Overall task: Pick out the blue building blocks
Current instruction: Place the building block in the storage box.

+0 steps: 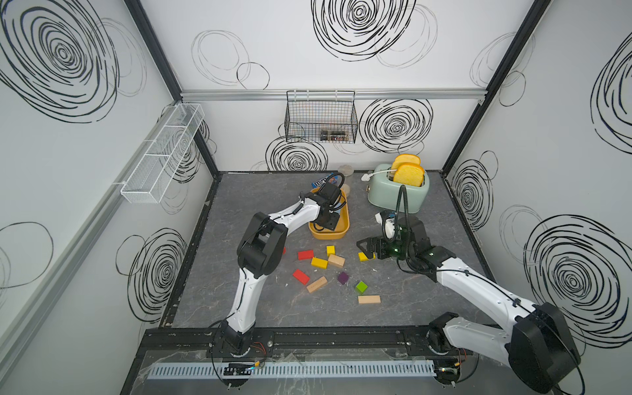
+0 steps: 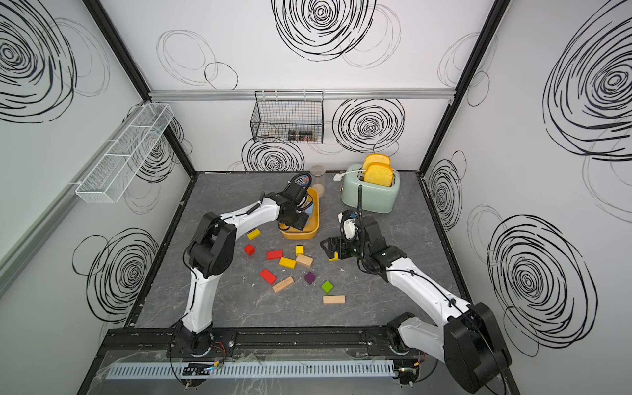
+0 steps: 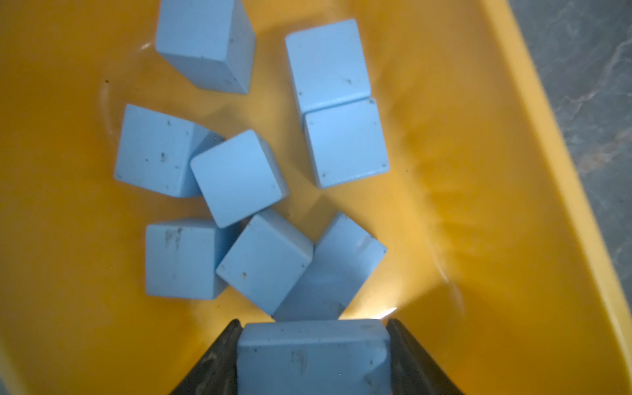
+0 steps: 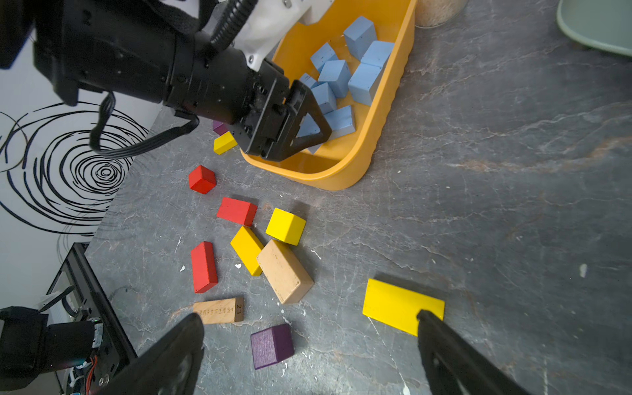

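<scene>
– Blue brick point(image 3: 313, 362) between the jaws of the left gripper point(image 3: 313, 328): why is it held so low inside the yellow tub point(image 3: 478, 164)?

– Most likely so it falls only a short way and does not bounce out. The jaws stand about half open, pressed against the brick's two sides, so the hold looks firm.

– And the other blue blocks point(image 3: 239, 178)?

– Eight of them lie on the tub floor, just ahead of and below the fingertips. Some touch or lean on each other. The brick hangs over the near end, where bare floor shows beside the pile.

– Why does the right gripper point(image 4: 309, 316) hang over the table point(image 4: 478, 171) instead?

– Its jaws are spread wide with nothing between them. It sits well apart from the tub, which probably keeps the two arms from clashing. A flat yellow block point(image 4: 400, 304) lies just beside one fingertip and a purple cube point(image 4: 272, 345) lies below the gap. Neither is blue, so it has no reason to close.

– Is anything blue left outside?

– Both top views show none among the loose blocks point(image 1: 337, 260), so this brick may be the last.
</scene>
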You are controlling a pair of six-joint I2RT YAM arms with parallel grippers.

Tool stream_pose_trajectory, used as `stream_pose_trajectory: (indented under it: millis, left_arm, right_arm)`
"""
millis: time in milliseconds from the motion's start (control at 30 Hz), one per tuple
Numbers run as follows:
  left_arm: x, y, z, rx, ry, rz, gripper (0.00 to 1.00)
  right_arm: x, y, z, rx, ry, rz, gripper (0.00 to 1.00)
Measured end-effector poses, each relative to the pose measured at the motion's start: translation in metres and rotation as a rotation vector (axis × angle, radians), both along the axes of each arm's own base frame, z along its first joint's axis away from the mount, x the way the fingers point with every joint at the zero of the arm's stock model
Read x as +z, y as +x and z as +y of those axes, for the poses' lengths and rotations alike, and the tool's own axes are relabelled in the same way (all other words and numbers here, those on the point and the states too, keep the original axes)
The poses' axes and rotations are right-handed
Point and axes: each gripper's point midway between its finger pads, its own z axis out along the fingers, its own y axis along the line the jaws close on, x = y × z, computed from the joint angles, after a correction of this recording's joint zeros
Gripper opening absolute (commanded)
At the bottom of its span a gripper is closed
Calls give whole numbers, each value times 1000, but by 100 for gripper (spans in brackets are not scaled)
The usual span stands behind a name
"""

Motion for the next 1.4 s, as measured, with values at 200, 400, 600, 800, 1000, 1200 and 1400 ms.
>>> stream_pose_trajectory:
  millis: [200, 400, 600, 800, 1000, 1200, 1400]
  left_arm:
    - [-4, 11, 8, 1, 77, -15, 62]
    - [-4, 15, 15, -3, 132, -25, 65]
    - [-6, 25, 10, -15, 141, -36, 67]
    - [-6, 25, 7, -27, 128, -27, 67]
    - [-4, 13, 14, -28, 138, -8, 67]
    - [-1, -5, 22, -37, 149, 35, 67]
    - [-7, -6, 20, -47, 137, 56, 67]
  right_arm:
    - [-2, -1, -1, 0, -3, 5, 98]
    - [-2, -1, -1, 0, -3, 5, 98]
    - [-2, -1, -1, 0, -3, 5, 98]
    - [-3, -1, -1, -1, -3, 5, 98]
    - [-4, -1, -1, 0, -3, 9, 98]
    - [-5, -2, 0, 6, 0, 13, 98]
    - [-6, -4, 1, 13, 5, 15, 98]
